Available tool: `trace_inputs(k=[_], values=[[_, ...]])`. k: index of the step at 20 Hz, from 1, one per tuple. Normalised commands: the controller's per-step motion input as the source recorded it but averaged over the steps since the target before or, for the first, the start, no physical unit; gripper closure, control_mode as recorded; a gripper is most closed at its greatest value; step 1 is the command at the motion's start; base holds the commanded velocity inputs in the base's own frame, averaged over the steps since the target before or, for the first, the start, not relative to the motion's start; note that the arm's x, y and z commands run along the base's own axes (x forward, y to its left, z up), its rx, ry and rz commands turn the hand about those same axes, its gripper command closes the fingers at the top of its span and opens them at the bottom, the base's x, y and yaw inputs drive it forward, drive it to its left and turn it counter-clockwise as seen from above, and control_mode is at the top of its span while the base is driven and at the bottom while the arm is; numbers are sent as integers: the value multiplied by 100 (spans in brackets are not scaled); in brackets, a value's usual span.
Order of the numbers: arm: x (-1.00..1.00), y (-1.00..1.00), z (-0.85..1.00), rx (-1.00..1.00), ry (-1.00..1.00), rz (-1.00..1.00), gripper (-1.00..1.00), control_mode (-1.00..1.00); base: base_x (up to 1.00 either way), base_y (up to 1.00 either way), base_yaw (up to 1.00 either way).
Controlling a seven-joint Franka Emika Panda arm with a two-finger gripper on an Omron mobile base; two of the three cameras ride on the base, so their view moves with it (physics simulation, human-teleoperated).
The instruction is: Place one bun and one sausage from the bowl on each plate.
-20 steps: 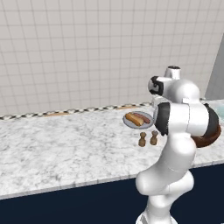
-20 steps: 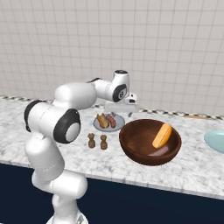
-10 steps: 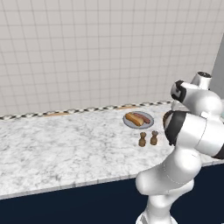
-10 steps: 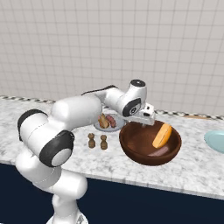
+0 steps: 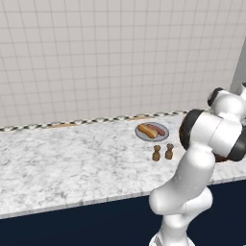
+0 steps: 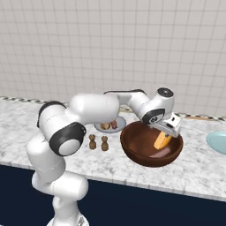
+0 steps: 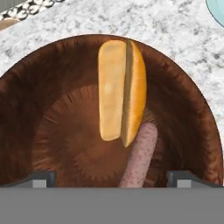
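Bun [image 7: 121, 89] and sausage [image 7: 140, 156] (touching) between wide-spread end effector [image 7: 112, 177] fingertips.

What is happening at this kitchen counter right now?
The robot's open, empty hand hangs over the wooden bowl, where one bun and one sausage lie. The grey plate already holds a bun and a sausage. The teal plate has no food on the part in view.

no readable text, labels or signs anywhere
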Motion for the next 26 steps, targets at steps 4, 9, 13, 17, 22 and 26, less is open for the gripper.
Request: trace_inputs(k=[4, 9, 13, 17, 22, 26], values=[[26, -63, -27, -1, 0, -14, -100, -100, 0, 0, 0], [27, -4, -34, -11, 0, -2, -100, -100, 0, 0, 0], [6, 20, -18, -8, 0, 0, -100, -100, 0, 0, 0], [0, 44, -15, -12, 0, 0, -100, -100, 0, 0, 0], [0, 13, -25, -11, 0, 0, -100, -100, 0, 0, 0], [7, -3, -31, -12, 0, 0, -100, -100, 0, 0, 0]])
